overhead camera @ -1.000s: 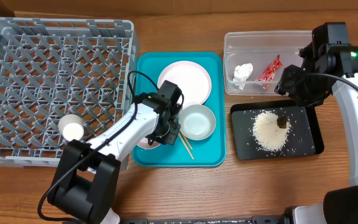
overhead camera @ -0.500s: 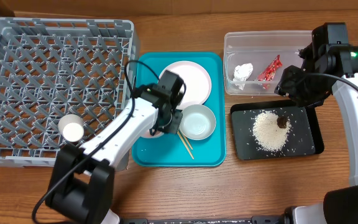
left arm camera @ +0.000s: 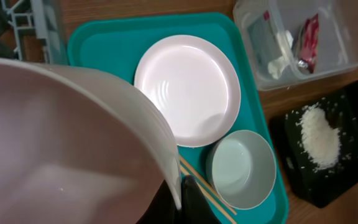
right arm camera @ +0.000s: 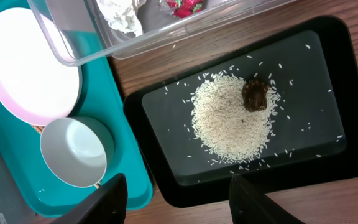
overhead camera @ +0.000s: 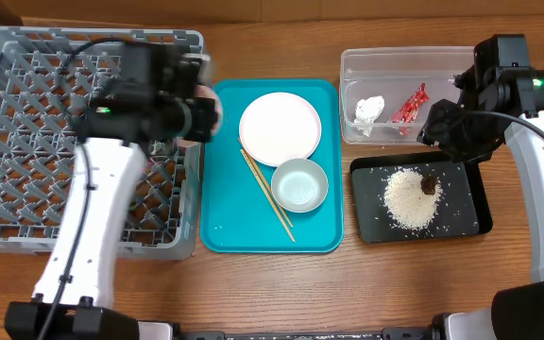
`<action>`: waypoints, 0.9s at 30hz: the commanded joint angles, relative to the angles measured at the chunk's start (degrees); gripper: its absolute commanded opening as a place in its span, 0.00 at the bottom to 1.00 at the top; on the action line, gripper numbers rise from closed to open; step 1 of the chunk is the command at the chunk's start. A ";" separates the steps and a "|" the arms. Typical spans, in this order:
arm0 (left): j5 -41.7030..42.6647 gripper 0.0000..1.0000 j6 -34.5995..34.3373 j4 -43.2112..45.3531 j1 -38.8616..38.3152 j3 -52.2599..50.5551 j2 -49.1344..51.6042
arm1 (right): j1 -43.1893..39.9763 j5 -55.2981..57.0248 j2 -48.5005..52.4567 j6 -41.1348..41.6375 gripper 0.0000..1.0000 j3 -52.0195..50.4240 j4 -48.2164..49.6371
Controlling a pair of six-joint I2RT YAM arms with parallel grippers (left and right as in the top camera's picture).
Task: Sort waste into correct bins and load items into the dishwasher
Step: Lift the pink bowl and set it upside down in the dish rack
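Note:
My left gripper (overhead camera: 193, 117) is shut on the rim of the pale pink bowl (overhead camera: 210, 110) and holds it over the right edge of the grey dish rack (overhead camera: 26, 142). In the left wrist view the bowl (left arm camera: 61, 143) fills the left side, with the jaws (left arm camera: 182, 198) pinching its rim. The white plate (overhead camera: 280, 127), the grey-green bowl (overhead camera: 299, 184) and the chopsticks (overhead camera: 267, 194) lie on the teal tray (overhead camera: 244, 231). The tissue (overhead camera: 369, 110) and the red wrapper (overhead camera: 410, 104) are in the clear tub (overhead camera: 399, 59). Rice (overhead camera: 410, 198) and a brown scrap (overhead camera: 429, 184) lie in the black tray (overhead camera: 475, 203). My right gripper (overhead camera: 450, 130) is open and empty above the black tray (right arm camera: 353, 168). My left arm hides the white cup.
The teal tray lies between the rack and the two bins. The clear tub stands behind the black tray at the right. Bare wooden table runs along the front edge (overhead camera: 366, 293).
My left arm has lifted the pink bowl off the teal tray and carried it up and left to the rack's right edge. The chopsticks now show in full. The right arm has not moved.

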 commanded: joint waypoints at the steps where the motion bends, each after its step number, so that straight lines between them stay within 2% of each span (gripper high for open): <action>1: 14.38 0.04 6.23 0.11 7.34 0.81 1.20 | -0.07 0.35 -0.94 -0.20 0.55 0.11 0.07; 7: 27.21 0.04 9.40 0.42 18.23 0.81 6.99 | -0.07 0.37 -0.94 -0.20 0.54 0.11 -0.55; 19: 49.11 0.04 9.73 8.79 28.15 0.81 19.76 | -0.07 0.37 -0.94 -0.20 0.54 0.11 -0.96; 27: 51.71 0.04 9.29 12.66 30.71 0.81 23.45 | -0.07 0.35 -0.94 -0.17 0.54 0.11 -1.14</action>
